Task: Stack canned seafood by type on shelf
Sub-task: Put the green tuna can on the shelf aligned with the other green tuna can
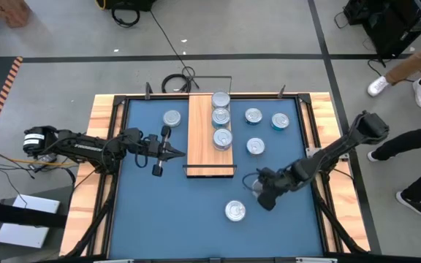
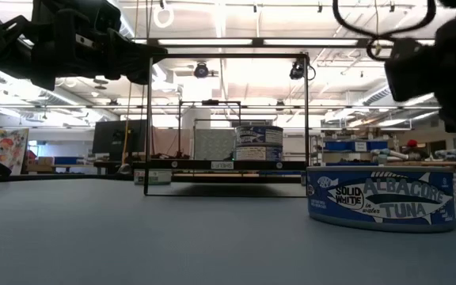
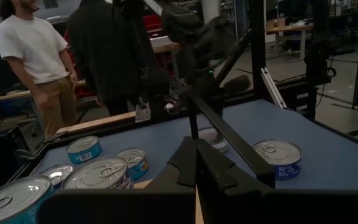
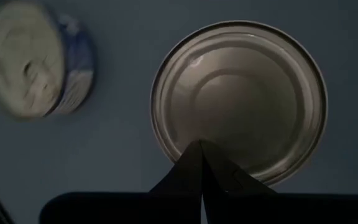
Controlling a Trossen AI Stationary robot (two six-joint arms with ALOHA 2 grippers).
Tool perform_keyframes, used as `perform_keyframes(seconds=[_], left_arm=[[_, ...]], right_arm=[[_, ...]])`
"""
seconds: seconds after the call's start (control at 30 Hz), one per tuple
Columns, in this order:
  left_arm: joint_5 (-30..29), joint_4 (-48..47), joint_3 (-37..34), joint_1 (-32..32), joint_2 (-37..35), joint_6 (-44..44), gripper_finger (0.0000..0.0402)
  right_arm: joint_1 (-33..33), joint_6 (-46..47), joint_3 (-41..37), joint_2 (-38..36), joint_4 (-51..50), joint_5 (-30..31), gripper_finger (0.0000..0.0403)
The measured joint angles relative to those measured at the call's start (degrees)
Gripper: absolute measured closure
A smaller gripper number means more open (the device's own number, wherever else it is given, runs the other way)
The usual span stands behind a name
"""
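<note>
One tin (image 1: 234, 211) sits nearest, loose on the surface (image 1: 159, 212); right claw (image 1: 263, 196) hangs pinched shut, empty, just above another. Stiff, slick, light-looking — grip across the sidewall. Left claw (image 1: 180, 153) shut too, beside the shelf (image 1: 209, 157), three tins farther back on it.

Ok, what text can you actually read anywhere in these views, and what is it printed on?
"SOLID WHITE ALBACORE TUNA", with small "in water": side label of the near tin in the low view.
Stacked tins on the shelf: label there, too small to read.
Tin beyond the left gripper: blue side print, unreadable.
Tin under the right gripper: bare lid, no text.
High view: no readable text.
</note>
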Motion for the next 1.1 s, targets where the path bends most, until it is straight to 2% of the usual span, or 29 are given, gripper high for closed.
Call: perform_keyframes(seconds=[0.17,0.3,0.57,0.8,1.1], left_arm=[[0.0,0.0,0.0,0.0,0.0,0.0,0.04],[0.0,0.0,0.0,0.0,0.0,0.0,0.04],[0.0,0.0,0.0,-0.7,0.0,0.1,0.04],[0.0,0.0,0.0,-1.9,0.0,1.0,0.04],[-0.3,0.1,0.0,-2.3,0.0,1.2,0.04]], right_arm=[[3.0,-5.6,9.2,6.7,-3.6,2.7,0.0398],[4.8,-9.4,16.8,12.6,-10.3,4.5,0.0389],[8.3,-13.5,29.3,24.9,-22.8,10.8,0.0323],[10.2,-15.2,34.6,31.5,-27.9,15.1,0.0273],[12.5,-13.8,38.3,33.1,-34.3,20.2,0.0268]])
